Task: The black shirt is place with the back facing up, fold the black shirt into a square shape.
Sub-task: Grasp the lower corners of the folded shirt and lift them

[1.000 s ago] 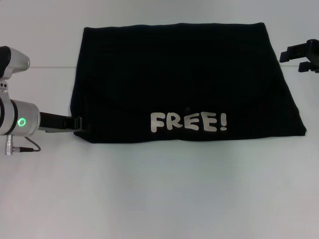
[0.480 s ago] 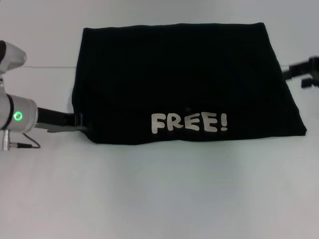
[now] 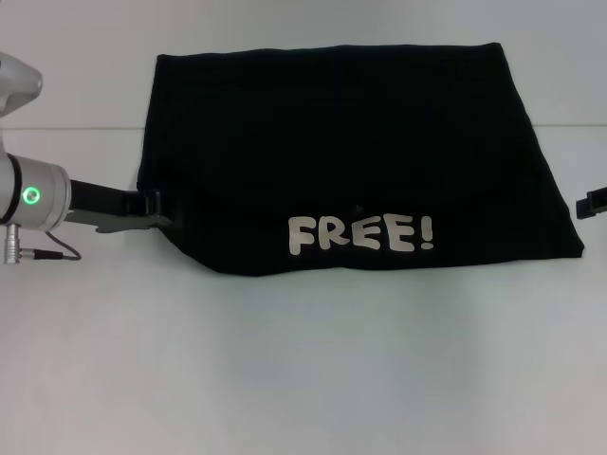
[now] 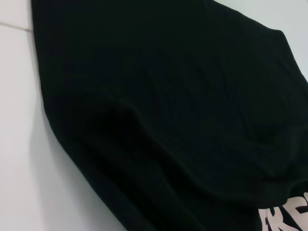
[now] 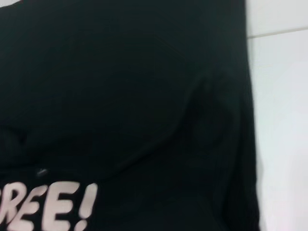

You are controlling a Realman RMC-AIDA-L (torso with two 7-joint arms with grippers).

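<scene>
Black shirt [image 3: 351, 142], plain, cream-white "FREE!" lettering [image 3: 361, 233]; white table [image 3: 303, 370].

Bare white table [image 3: 303, 370] surrounds the black shirt [image 3: 351, 142]; the near side lies open.

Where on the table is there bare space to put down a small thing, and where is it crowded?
Bare: the wide strip of white table in front of the black shirt, below its "FREE!" print. Crowded: the shirt's left edge, where the left gripper touches it, and the right edge, near the right gripper.
</scene>
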